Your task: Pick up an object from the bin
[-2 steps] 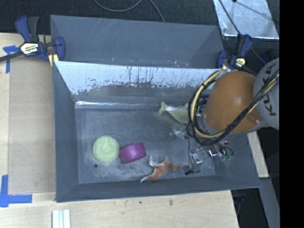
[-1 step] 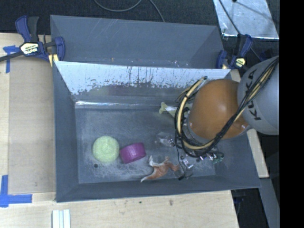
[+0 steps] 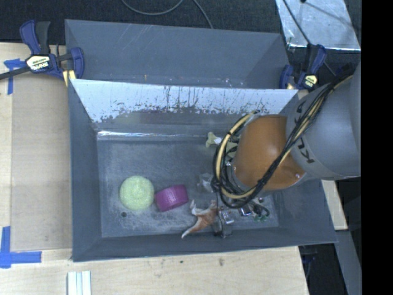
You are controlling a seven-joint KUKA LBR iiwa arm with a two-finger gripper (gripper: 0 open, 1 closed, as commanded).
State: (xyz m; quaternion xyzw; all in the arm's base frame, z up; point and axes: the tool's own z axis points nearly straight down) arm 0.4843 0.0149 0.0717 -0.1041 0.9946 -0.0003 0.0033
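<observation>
My gripper is low over the bin floor near the front wall, right of the middle, mostly hidden under the arm's orange cover. A small brown and orange toy figure lies right against its left side; whether it is gripped is hidden. A purple cylinder lies on its side a little further left. Beside that rests a pale green ball.
A small cream-coloured thing lies near the back wall, just above the arm's orange cover. A little green and dark piece sits at the gripper's right. The arm and its cables cover the bin's right part.
</observation>
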